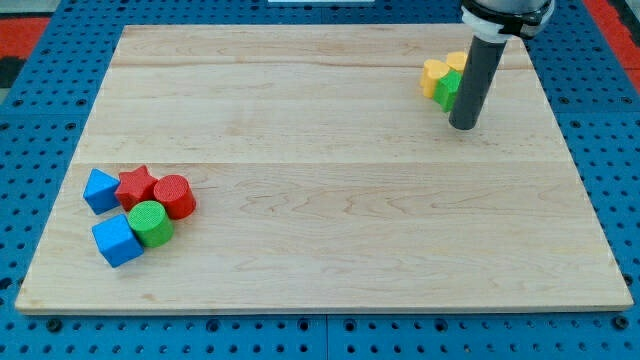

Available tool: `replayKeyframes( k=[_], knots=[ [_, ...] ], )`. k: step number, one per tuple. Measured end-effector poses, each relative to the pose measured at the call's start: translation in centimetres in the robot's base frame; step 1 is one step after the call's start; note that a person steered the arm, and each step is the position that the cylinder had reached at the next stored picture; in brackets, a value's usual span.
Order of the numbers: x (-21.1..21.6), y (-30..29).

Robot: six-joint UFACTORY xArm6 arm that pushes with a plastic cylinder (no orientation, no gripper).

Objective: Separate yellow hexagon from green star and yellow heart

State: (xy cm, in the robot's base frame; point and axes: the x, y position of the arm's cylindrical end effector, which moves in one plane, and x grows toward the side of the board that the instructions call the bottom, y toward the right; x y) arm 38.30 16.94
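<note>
Three blocks sit together near the board's upper right. A yellow block, seemingly the heart (433, 76), is on the left. A green block (447, 90), partly hidden by the rod, touches it. Another yellow block (457, 62) lies just above, partly hidden behind the rod, so its shape is unclear. My tip (463, 126) rests on the board just below and right of the green block, close to it or touching.
A second cluster lies at the lower left: a blue block (100, 190), red star (137, 186), red cylinder (174, 196), green cylinder (150, 223) and blue cube (117, 240). The wooden board (330, 200) sits on a blue pegboard.
</note>
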Motion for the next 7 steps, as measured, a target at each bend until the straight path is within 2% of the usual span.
replayKeyframes(
  k=[3,7],
  knots=[
    [0.7,1.2],
    [-8.2,5.4]
  ],
)
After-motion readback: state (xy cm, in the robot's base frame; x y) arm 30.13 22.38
